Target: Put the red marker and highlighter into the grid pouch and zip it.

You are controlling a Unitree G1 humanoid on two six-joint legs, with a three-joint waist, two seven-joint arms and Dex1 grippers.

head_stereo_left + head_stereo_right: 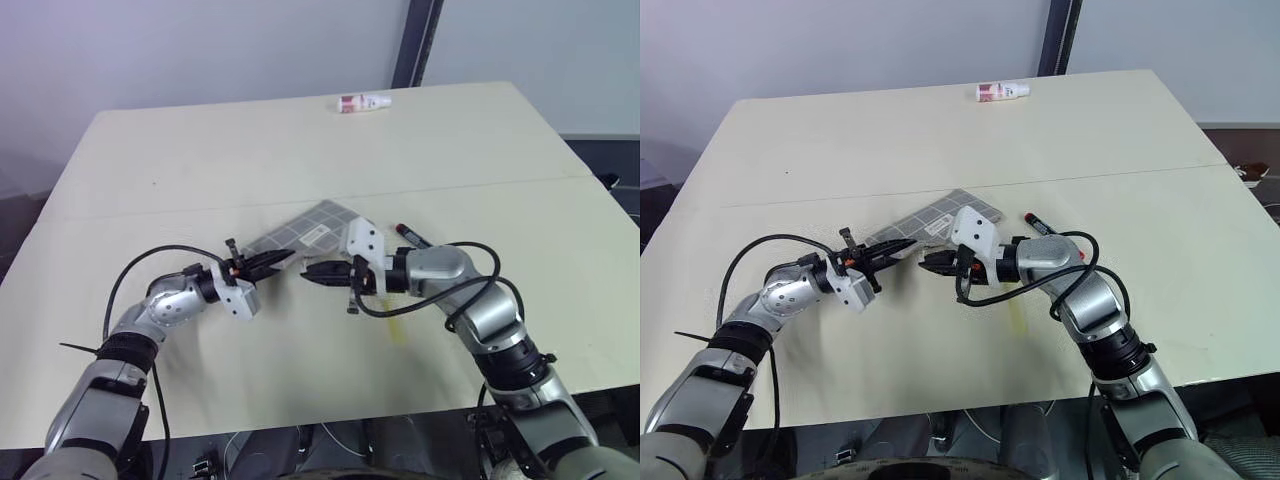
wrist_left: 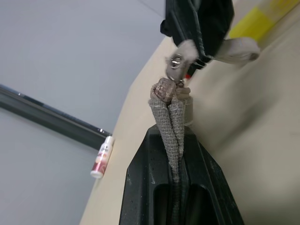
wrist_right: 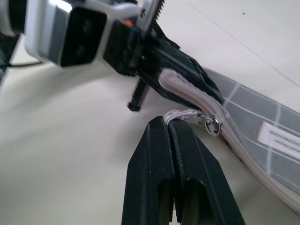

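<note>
The grid pouch [image 1: 312, 229] is held up off the table [image 1: 300, 150] at its near end. My left gripper [image 1: 276, 262] is shut on the fabric end of the pouch's near corner [image 2: 171, 117]. Facing it, my right gripper [image 1: 308, 272] is shut on the pale zipper pull strap [image 3: 182, 114], right at that same corner. The red marker [image 1: 410, 236] lies on the table just behind my right wrist. The yellow highlighter [image 1: 397, 325] lies on the table under my right forearm, partly hidden, and its yellow body [image 2: 257, 19] appears past the right gripper in the left wrist view.
A small white bottle with a red label [image 1: 362, 102] lies near the table's far edge. A seam [image 1: 500, 182] runs across the tabletop behind the pouch. A dark post [image 1: 415, 40] stands behind the table.
</note>
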